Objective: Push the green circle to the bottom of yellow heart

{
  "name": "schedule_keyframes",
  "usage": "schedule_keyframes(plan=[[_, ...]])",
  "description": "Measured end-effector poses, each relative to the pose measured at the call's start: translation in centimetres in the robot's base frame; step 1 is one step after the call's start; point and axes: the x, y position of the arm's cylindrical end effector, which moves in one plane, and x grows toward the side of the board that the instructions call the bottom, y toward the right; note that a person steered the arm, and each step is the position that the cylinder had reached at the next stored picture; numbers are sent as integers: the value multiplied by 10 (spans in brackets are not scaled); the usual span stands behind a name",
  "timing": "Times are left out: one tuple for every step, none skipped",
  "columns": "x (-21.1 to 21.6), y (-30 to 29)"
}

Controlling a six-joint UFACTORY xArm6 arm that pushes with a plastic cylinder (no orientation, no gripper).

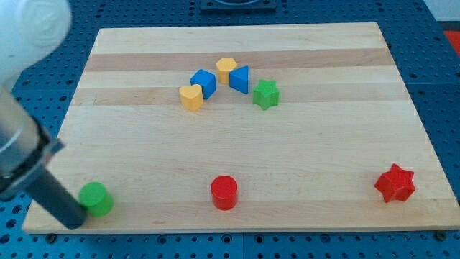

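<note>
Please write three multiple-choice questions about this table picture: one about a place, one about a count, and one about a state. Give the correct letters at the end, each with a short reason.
1. Where does the green circle lie on the board?
A. near the view's bottom left corner
B. near the view's top right corner
C. in the middle

2. How many red blocks are there?
A. one
B. two
C. four

3. How does my tip stand to the green circle?
A. far away, near the red star
B. close by its lower left side
C. on top of the yellow heart

Answers: 1 A, it sits by the bottom left corner. 2 B, the red cylinder and the red star. 3 B, the rod ends right beside the circle, far from the yellow heart.
</note>
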Motion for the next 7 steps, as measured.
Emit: schedule_keyframes(plan=[[-11, 19], [-38, 25], [-69, 28], [-99, 37], [-122, 53], [-138, 75], [-138, 67]])
